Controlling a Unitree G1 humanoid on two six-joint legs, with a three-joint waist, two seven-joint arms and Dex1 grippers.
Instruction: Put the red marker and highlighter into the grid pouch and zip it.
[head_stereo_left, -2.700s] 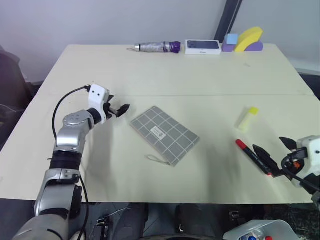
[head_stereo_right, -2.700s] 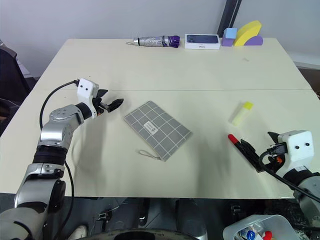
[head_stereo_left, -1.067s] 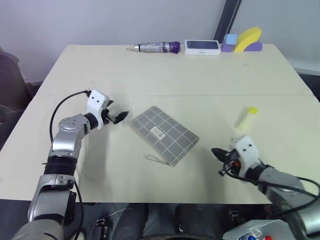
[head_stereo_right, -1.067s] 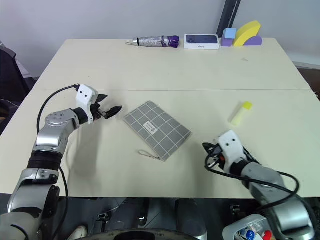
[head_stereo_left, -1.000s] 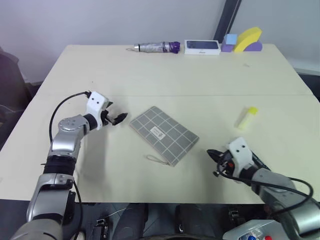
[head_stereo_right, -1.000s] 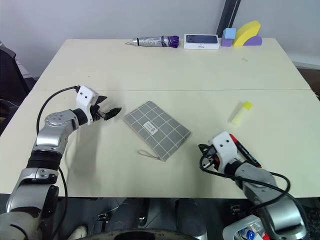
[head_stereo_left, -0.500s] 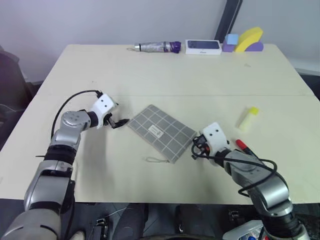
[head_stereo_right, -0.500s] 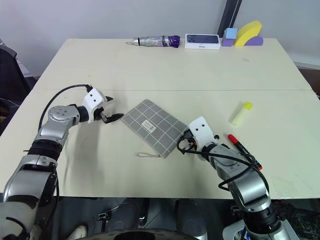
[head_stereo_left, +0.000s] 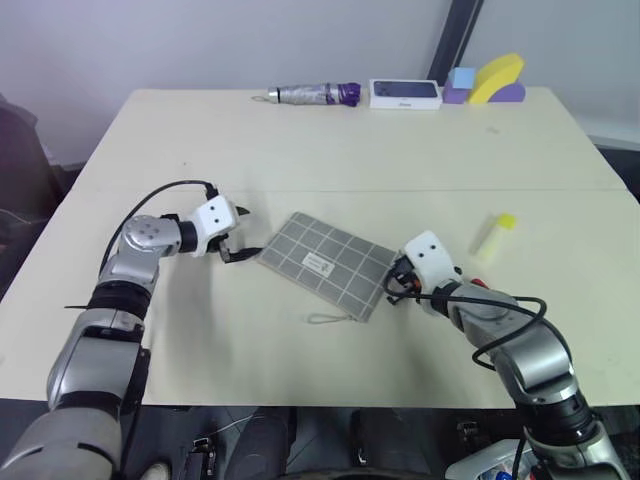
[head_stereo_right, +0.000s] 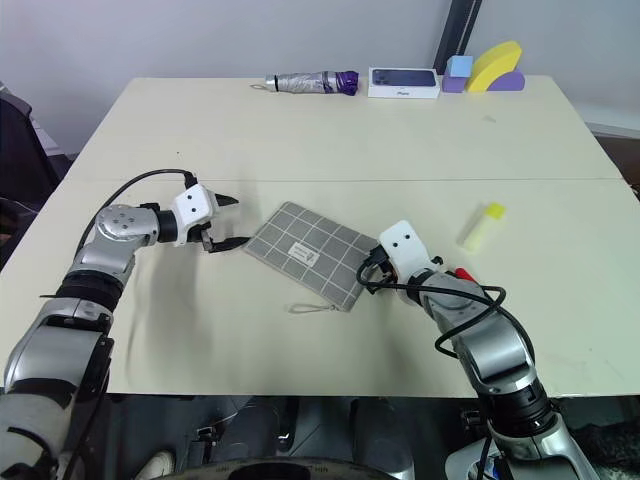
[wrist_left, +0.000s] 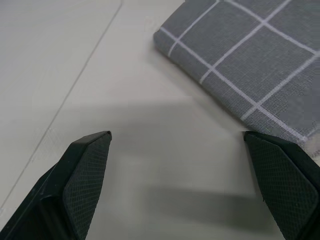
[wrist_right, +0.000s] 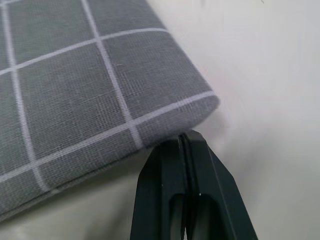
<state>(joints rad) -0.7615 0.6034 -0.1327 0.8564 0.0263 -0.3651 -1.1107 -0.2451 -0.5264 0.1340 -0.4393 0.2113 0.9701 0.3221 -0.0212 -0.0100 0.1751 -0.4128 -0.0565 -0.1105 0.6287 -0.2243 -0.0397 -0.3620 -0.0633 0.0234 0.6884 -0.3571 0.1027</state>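
Observation:
The grid pouch (head_stereo_left: 325, 265) lies flat near the table's middle, its cord loop (head_stereo_left: 330, 319) toward me. My left gripper (head_stereo_left: 243, 235) stands open just off the pouch's left corner (wrist_left: 240, 60), apart from it. My right gripper (wrist_right: 186, 142) is shut with nothing in it, and its tip presses against the pouch's right edge (wrist_right: 100, 90). The highlighter (head_stereo_left: 495, 237) lies to the right of the pouch. A red bit of the red marker (head_stereo_right: 460, 272) peeks out behind my right forearm, which hides the rest.
Along the far edge lie a folded umbrella (head_stereo_left: 310, 94), a white phone box (head_stereo_left: 405, 93) and coloured blocks (head_stereo_left: 487, 80). Bare tabletop (head_stereo_left: 330, 170) stretches beyond the pouch.
My right arm swung from the table's front right to the pouch and nudged it, turning it more level. My left gripper rolled and closed in on the left corner.

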